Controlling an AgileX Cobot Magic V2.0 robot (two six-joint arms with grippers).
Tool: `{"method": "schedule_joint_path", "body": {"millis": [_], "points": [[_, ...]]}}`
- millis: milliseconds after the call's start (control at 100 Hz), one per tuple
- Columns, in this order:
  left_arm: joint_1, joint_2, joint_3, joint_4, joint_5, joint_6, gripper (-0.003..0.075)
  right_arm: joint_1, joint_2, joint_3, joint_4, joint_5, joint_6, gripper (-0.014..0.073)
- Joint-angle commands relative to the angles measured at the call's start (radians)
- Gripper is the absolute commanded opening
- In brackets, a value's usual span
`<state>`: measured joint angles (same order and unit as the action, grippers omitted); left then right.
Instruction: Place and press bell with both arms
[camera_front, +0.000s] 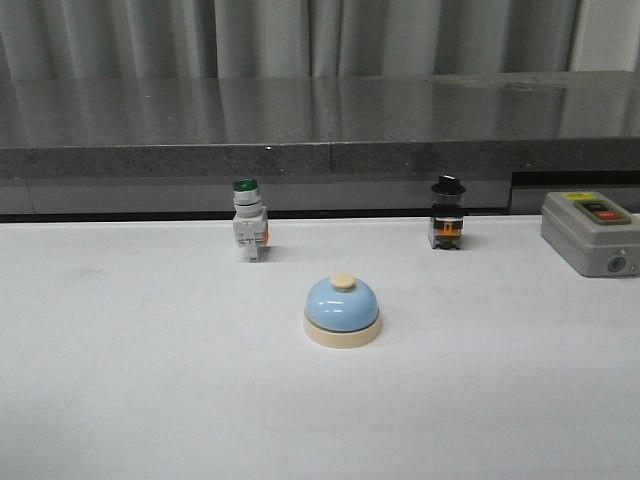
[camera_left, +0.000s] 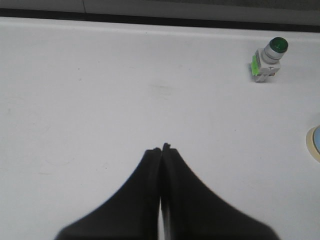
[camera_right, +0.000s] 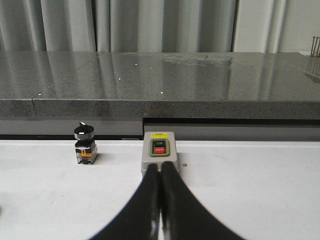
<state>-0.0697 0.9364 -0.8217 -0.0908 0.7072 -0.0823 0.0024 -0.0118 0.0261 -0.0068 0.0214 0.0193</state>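
Near centre of surface (camera_front: 120, 400), bell (camera_front: 342, 311) sitting upright, looking rigid, light, slick-domed; cream base rim offering best grip. Left gripper (camera_left: 163, 148) and right gripper (camera_right: 160, 165) fingers pressing together, holding nothing.

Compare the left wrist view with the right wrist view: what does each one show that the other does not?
Only the left wrist view shows the green-capped push-button switch, the cream edge of the bell's base at the picture's border, and the left gripper, its jaws shut on nothing.

Only the right wrist view shows the black-knobbed switch, the grey box with red and black buttons, the grey stone counter, the curtain, and the right gripper, its jaws also shut on nothing.

Both show the white table.
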Motion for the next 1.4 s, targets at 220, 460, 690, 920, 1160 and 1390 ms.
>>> {"method": "schedule_joint_path", "body": {"millis": [220, 460, 690, 920, 1160, 1390], "points": [[0.012, -0.344, 0.192, -0.011, -0.122, -0.011, -0.0020, -0.006, -0.012, -0.014, -0.013, -0.086, -0.006, -0.0060], [0.012, -0.587, 0.324, -0.011, -0.166, -0.011, -0.0020, -0.006, -0.012, -0.014, -0.013, -0.086, -0.006, -0.0060], [0.012, -0.751, 0.406, 0.025, -0.170, -0.011, -0.0020, -0.006, -0.012, -0.014, -0.013, -0.086, -0.006, -0.0060], [0.012, -0.881, 0.508, 0.043, -0.210, -0.005, -0.0020, -0.006, -0.012, -0.014, -0.013, -0.086, -0.006, -0.0060], [0.038, -0.964, 0.716, 0.098, -0.578, -0.005, -0.0020, -0.006, -0.012, -0.014, -0.013, -0.086, -0.006, -0.0060], [0.067, -0.973, 0.865, 0.106, -0.784, -0.005, -0.0020, -0.006, -0.012, -0.014, -0.013, -0.086, -0.006, -0.0060]]}}
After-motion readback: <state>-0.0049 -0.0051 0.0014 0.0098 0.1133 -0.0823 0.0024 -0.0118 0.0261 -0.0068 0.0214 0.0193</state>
